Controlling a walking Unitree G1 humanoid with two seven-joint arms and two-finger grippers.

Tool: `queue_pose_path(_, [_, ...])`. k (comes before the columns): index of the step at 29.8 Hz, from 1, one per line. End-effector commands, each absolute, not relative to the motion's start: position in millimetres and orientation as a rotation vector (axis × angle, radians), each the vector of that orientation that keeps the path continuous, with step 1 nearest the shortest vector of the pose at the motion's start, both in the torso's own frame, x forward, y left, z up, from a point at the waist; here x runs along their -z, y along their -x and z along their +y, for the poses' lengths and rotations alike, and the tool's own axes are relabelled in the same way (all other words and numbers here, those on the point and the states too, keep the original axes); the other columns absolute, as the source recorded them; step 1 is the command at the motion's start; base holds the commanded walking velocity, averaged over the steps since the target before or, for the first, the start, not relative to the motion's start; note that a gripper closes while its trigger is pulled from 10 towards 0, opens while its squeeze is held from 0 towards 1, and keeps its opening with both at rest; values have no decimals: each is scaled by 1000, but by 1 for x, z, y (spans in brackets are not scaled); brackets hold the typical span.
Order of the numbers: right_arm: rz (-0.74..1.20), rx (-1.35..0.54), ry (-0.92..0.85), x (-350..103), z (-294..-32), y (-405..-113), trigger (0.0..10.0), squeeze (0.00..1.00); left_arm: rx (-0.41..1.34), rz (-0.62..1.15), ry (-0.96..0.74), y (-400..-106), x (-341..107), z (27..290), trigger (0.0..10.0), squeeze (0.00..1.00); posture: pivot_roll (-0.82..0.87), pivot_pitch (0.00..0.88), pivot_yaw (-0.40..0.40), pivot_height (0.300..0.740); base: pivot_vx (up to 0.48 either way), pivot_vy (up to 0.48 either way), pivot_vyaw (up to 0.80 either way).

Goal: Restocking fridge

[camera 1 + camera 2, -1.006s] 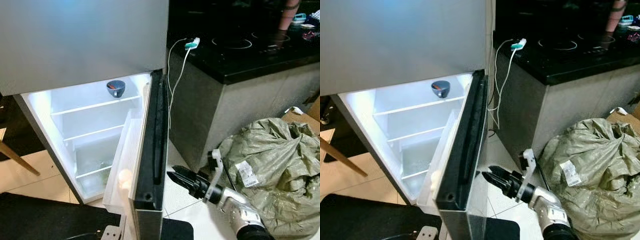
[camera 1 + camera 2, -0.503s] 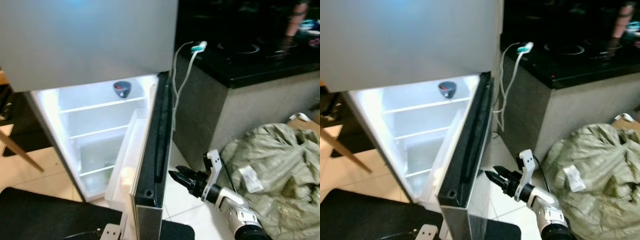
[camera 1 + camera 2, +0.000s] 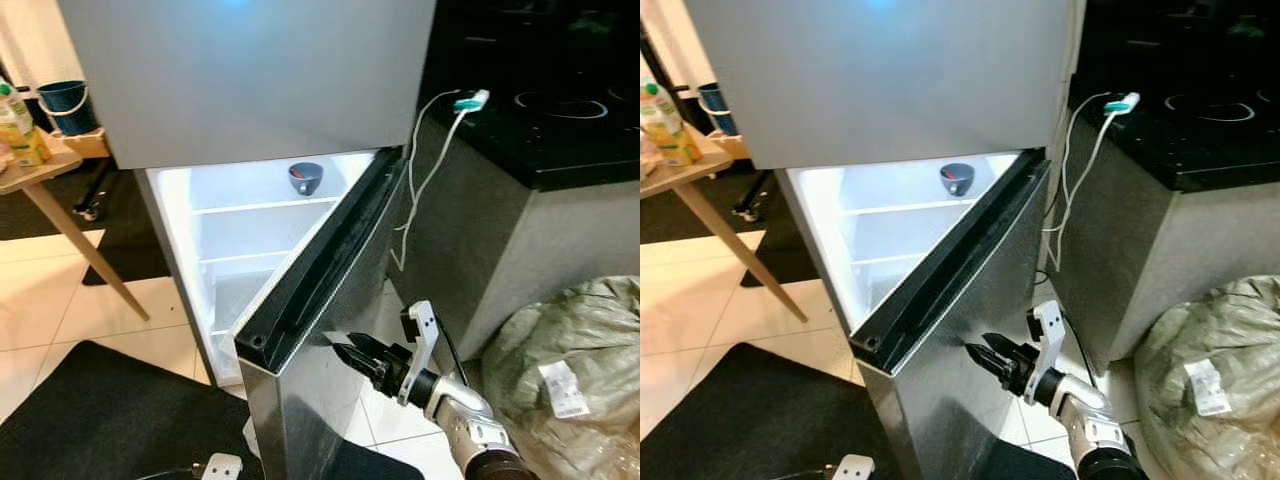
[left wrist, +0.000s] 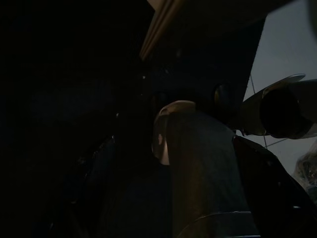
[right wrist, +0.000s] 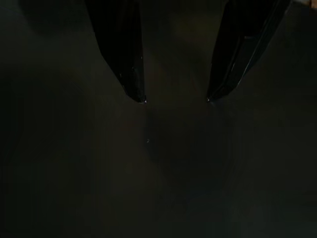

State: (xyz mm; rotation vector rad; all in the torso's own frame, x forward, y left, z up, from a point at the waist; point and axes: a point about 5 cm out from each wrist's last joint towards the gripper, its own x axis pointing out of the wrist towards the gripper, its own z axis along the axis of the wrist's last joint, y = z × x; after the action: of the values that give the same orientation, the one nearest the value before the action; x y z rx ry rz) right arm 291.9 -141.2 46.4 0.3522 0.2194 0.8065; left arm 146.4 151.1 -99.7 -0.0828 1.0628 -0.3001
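Note:
The fridge's lower door [image 3: 330, 340] stands partly open, with its black gasket edge [image 3: 320, 262] running diagonally across the lit compartment [image 3: 235, 245]. A dark blue bowl [image 3: 305, 178] sits on the top shelf inside. My right gripper [image 3: 338, 349] is open, its fingertips at the door's steel outer face, low down. In the right wrist view the two black fingers [image 5: 124, 59] are spread apart over a dark surface. My left arm is moving and its wrist view is very dark.
The closed upper door [image 3: 250, 70] is above. A wooden table [image 3: 45, 170] with a juice carton [image 3: 18, 122] stands to the left, with a blue bucket [image 3: 65, 97] behind it. To the right are a black counter [image 3: 570, 130], a white charger cable [image 3: 430, 150] and a green sack [image 3: 585, 370]. A black mat [image 3: 100, 420] covers the floor.
The lower door has swung round toward the fridge and now covers more of the opening, with my right gripper against its outer face. The camera has also shifted, bringing the table into view.

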Motion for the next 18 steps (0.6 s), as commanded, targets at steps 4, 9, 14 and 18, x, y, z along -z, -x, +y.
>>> queue_pose_path(4, [223, -798, -333, -45, -139, -292, 10000, 0, 295, 1078, 68, -143, 101, 155, 10000, 0, -77, 31, 2, 740, 0, 0, 706])
queue_pose_path(9, [221, -766, -307, -46, -142, -296, 10000, 0, 294, 1079, 72, -143, 101, 154, 10000, 0, -75, 31, -1, 740, 0, 0, 706])
queue_pose_path(14, [221, -747, -299, -47, -144, -298, 10000, 0, 291, 1082, 74, -142, 102, 154, 10000, 0, -75, 30, -3, 740, 0, 0, 703])
queue_pose_path(18, [221, -736, -299, -47, -145, -298, 10000, 0, 288, 1087, 73, -141, 102, 154, 10000, 0, -75, 32, -3, 740, 0, 0, 706])
